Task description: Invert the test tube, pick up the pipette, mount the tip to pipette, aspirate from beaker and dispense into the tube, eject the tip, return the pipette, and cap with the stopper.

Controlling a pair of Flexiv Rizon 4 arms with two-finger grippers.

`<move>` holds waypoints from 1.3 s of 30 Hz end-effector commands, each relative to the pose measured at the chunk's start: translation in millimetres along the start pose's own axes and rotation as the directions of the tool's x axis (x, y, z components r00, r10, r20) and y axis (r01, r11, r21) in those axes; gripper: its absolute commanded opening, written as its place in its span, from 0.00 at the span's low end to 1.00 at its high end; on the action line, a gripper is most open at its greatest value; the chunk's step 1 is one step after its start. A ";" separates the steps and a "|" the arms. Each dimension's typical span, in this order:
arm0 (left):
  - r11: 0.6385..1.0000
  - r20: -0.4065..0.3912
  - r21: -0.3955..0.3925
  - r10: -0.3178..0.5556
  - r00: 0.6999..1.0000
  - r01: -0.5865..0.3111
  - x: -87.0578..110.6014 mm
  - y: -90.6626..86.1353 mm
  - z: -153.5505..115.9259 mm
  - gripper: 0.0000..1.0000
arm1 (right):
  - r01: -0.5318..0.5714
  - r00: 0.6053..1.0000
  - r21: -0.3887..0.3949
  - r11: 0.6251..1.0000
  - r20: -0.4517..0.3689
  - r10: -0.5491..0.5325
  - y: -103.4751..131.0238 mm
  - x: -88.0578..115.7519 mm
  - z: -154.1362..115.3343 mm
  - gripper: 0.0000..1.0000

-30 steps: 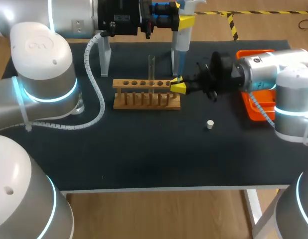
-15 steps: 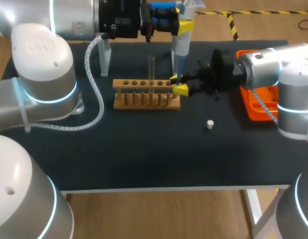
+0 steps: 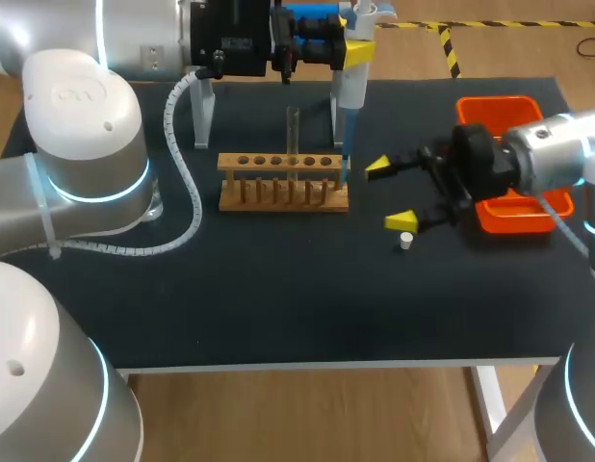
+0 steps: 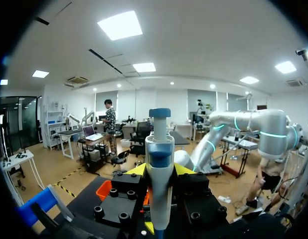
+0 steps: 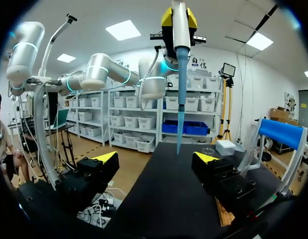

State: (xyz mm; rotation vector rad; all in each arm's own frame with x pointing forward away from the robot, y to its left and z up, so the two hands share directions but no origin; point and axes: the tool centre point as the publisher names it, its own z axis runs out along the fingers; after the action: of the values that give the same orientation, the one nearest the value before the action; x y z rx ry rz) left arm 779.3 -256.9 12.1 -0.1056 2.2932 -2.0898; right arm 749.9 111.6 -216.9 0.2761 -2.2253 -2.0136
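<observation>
Black matting (image 3: 278,308) is laid over the table (image 3: 326,365). A wooden rack (image 3: 283,183) is set near its middle, with a clear test tube (image 3: 293,130) standing upright in one of the holes. The pipette (image 3: 350,72) is held upright above the rack's right end by the left gripper (image 4: 159,170). In the left wrist view its yellow-tipped fingers are seen clamped on the barrel from two sides.

A blue tip (image 5: 179,99) is mounted on the pipette and hangs point-down. In the head view its end is seen just beside the rack's right end, and whether the two touch cannot be told.

The right gripper (image 3: 390,194) is held well above the matting to the right of the rack. Its fingers are spread wide and nothing is held between them. In the right wrist view the tip is seen ahead of this gripper and above it, apart from both fingers.

A small white stopper (image 3: 406,241) lies on the matting well below the nearer yellow fingertip, and there is no contact between them. An orange tray (image 3: 519,219) is placed near the table's right edge, partly hidden by the right arm.
</observation>
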 end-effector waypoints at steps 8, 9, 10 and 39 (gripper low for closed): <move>1.000 0.000 0.001 0.000 1.000 0.000 -0.1 0.0 0.1 0.00 | 0.015 0.998 0.021 1.000 0.053 -0.016 2.0 27.5 -27.2 1.00; 1.000 0.000 0.001 0.000 1.000 0.000 -0.1 0.0 0.1 0.00 | 0.015 0.998 0.021 1.000 0.053 -0.016 2.0 27.5 -27.2 1.00; 1.000 0.000 0.001 0.000 1.000 0.000 -0.1 0.0 0.1 0.00 | 0.015 0.998 0.021 1.000 0.053 -0.016 2.0 27.5 -27.2 1.00; 0.999 0.175 -0.039 0.018 0.984 -0.011 -34.1 28.6 -101.1 0.00 | 0.015 0.998 0.021 1.000 0.053 -0.016 2.0 27.5 -27.2 1.00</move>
State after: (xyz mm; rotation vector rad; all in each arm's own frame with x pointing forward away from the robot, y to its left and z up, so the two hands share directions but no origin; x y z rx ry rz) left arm 818.3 -197.7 -8.8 -0.2589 2.2220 -1.9511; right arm 729.9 80.2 -213.7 0.2461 -2.2812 -2.0317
